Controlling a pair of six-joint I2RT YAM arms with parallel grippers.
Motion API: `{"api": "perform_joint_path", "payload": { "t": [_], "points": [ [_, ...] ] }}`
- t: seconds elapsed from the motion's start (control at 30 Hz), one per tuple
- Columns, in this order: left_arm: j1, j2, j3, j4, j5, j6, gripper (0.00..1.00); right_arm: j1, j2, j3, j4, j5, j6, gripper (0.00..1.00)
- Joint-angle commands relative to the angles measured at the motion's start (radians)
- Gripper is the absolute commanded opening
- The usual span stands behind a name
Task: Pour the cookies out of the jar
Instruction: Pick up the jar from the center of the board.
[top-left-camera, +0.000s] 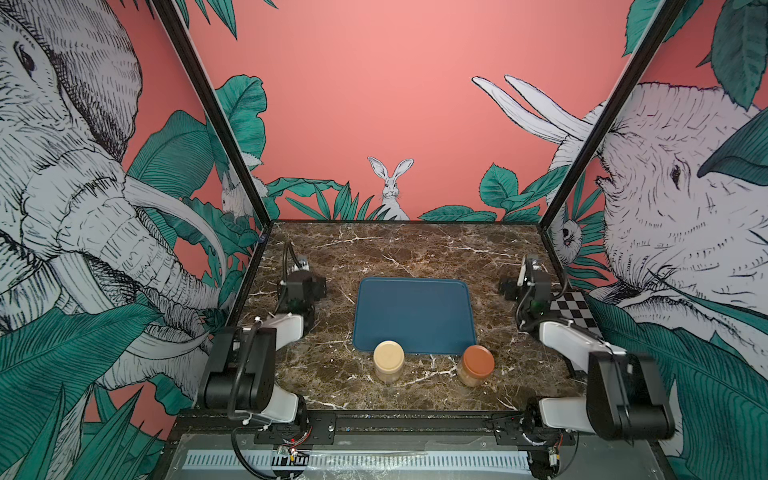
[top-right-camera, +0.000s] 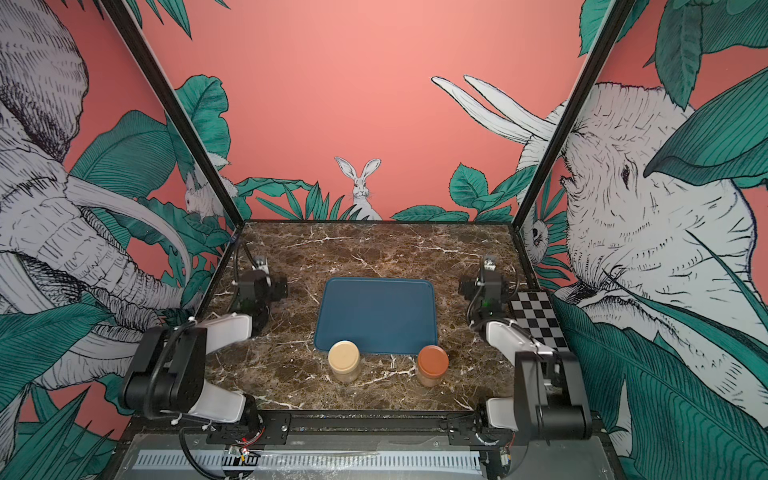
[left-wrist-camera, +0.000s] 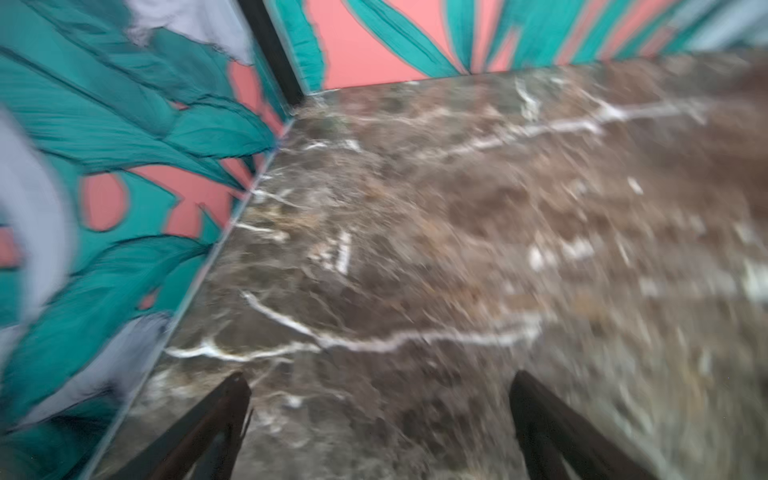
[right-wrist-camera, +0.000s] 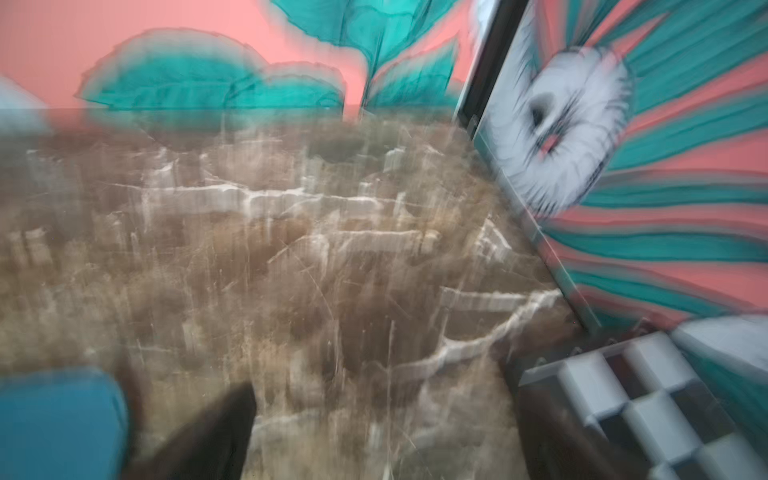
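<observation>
Nothing is poured yet. Nearest me, on the brown marble tabletop (top-left-camera: 374, 249), stand two lidded clear round jars, well apart: the cream-lidded jar (top-left-camera: 389, 356) left, the rust-lidded jar (top-left-camera: 478, 360) right, its wall showing orange, so I judge the cookies (top-left-camera: 469, 380) are sealed there. Just beyond lies the bare dark blue rectangular tray (top-left-camera: 413, 316). Farther, flanking it near the side walls, my left gripper (left-wrist-camera: 380, 376) and right gripper (right-wrist-camera: 382, 386) hang, fingers spread, empty. Next I come nearward over open marble, grip that jar and unscrew its lid.

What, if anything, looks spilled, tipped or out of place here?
Nothing stands out. The cream-lidded jar and the brown-lidded jar both stand upright with lids on, by the near edge of the blue tray. No spills show on the tray or the table.
</observation>
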Motion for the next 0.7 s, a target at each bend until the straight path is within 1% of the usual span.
{"api": "perform_joint_path", "payload": {
  "t": [0.0, 0.03, 0.07, 0.1, 0.13, 0.17, 0.2, 0.27, 0.33, 0.37, 0.43, 0.47, 0.53, 0.6, 0.67],
  "points": [
    [0.015, -0.152, 0.241, -0.49, -0.15, -0.319, 0.97, 0.004, -0.113, 0.227, -0.474, 0.02, 0.26, 0.99],
    [0.015, -0.169, 0.278, -0.547, -0.073, -0.379, 0.94, 0.003, -0.135, 0.211, -0.477, 0.034, 0.343, 0.99],
    [0.008, -0.178, 0.303, -0.564, 0.022, -0.417, 0.91, -0.013, -0.16, 0.181, -0.522, 0.034, 0.5, 0.99],
    [-0.014, -0.181, 0.325, -0.585, 0.11, -0.455, 0.9, -0.044, -0.177, 0.157, -0.532, -0.091, 0.556, 0.99],
    [-0.051, -0.179, 0.342, -0.599, 0.155, -0.477, 0.89, -0.054, -0.173, 0.166, -0.528, -0.198, 0.526, 0.99],
    [-0.109, -0.173, 0.361, -0.621, 0.179, -0.487, 0.89, -0.004, -0.142, 0.24, -0.667, -0.164, 0.499, 0.99],
    [-0.181, -0.163, 0.384, -0.644, 0.185, -0.475, 0.89, 0.073, -0.098, 0.33, -0.829, -0.073, 0.476, 0.99],
    [-0.332, -0.132, 0.427, -0.708, 0.186, -0.44, 0.88, 0.194, -0.027, 0.473, -1.078, -0.031, 0.432, 0.99],
    [-0.473, -0.089, 0.459, -0.753, 0.213, -0.399, 0.87, 0.308, -0.005, 0.539, -1.245, 0.013, 0.422, 0.99],
    [-0.538, -0.068, 0.475, -0.778, 0.238, -0.387, 0.85, 0.369, -0.012, 0.55, -1.304, 0.015, 0.421, 0.99],
    [-0.638, -0.045, 0.491, -0.805, 0.266, -0.363, 0.82, 0.474, -0.039, 0.547, -1.373, 0.01, 0.447, 0.99],
    [-0.681, -0.042, 0.496, -0.82, 0.263, -0.355, 0.82, 0.527, -0.055, 0.541, -1.404, 0.003, 0.468, 0.99],
    [-0.708, -0.049, 0.488, -0.828, 0.266, -0.357, 0.82, 0.604, -0.079, 0.52, -1.444, -0.029, 0.51, 0.99],
    [-0.709, -0.065, 0.467, -0.817, 0.27, -0.385, 0.82, 0.681, -0.089, 0.477, -1.462, -0.07, 0.559, 0.99],
    [-0.709, -0.074, 0.464, -0.817, 0.271, -0.391, 0.82, 0.755, -0.085, 0.437, -1.471, -0.077, 0.608, 0.99]
  ]
}}
